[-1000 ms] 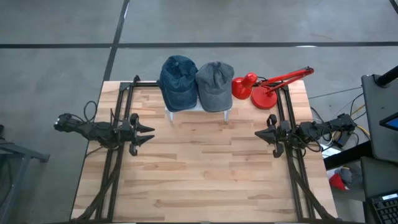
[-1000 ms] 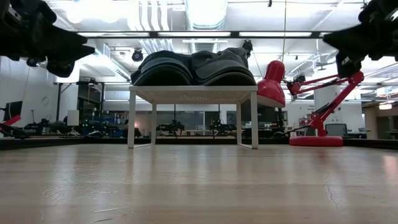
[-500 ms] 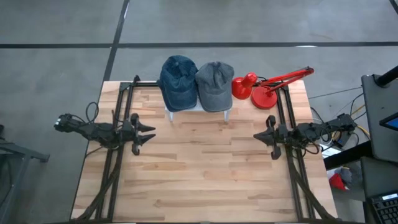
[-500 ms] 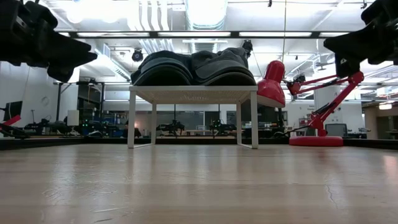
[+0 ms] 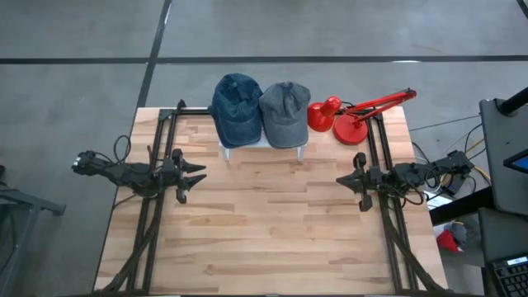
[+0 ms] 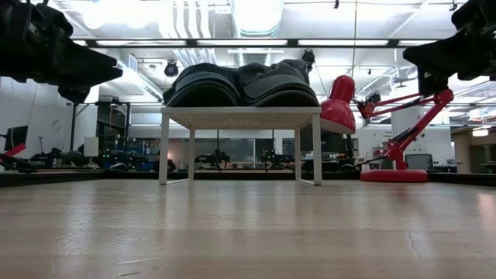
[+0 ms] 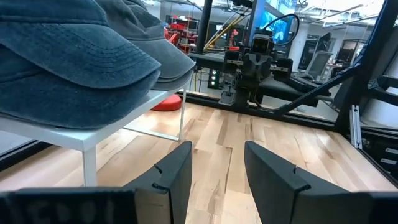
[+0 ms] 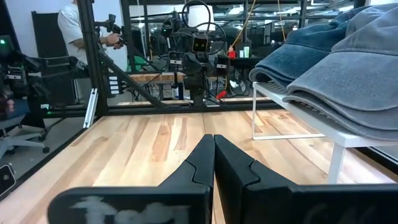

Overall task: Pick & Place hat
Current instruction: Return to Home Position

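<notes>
Two hats lie side by side on a small white stand [image 5: 302,148] at the table's far edge. The blue denim hat [image 5: 237,99] is on the left and the grey hat [image 5: 285,103] on the right, both resting on the stand's flat top [image 6: 240,113]. My left gripper [image 5: 200,176] hovers open over the table's left side, pointing level toward the middle; its fingers [image 7: 176,174] stand apart with nothing between them. My right gripper [image 5: 340,179] hovers shut over the right side, its fingers [image 8: 202,163] pressed together. Neither is near the hats.
A red desk lamp [image 5: 355,115] stands at the far right, next to the stand. Black frame rails [image 5: 161,157] run along the table's left and right sides. Bare wood [image 5: 272,214] spreads between the arms. A person [image 8: 74,25] stands in the room beyond the table.
Both arms have stayed in place. My left gripper has swung a little sideways, and my right gripper has rolled slightly about its own pointing line. The hats have not moved.
</notes>
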Available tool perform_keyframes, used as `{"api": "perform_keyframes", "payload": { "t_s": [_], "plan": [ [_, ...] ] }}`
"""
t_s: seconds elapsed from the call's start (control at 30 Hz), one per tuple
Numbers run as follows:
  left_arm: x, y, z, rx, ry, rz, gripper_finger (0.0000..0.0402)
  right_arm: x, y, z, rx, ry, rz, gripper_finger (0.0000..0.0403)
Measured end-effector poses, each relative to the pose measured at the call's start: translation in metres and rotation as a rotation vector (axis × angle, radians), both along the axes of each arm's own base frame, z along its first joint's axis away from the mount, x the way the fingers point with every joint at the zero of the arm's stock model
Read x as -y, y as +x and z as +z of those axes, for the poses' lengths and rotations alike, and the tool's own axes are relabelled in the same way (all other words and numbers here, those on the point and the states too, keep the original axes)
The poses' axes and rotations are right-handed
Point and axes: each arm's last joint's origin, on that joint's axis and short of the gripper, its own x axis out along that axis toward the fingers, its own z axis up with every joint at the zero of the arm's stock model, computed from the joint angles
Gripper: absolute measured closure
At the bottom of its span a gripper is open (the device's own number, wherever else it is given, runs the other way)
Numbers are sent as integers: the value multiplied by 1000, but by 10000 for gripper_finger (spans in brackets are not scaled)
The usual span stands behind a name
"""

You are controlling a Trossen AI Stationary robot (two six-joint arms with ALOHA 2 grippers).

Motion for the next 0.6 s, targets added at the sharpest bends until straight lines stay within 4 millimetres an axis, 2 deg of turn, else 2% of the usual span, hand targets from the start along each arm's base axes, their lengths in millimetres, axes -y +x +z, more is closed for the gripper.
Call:
{"api": "perform_keyframes", "payload": {
  "t_s": [0.6],
  "plan": [
    [0,0,0,1,-7,2,252,0,0,0,1,0,0,394]
  ]
}}
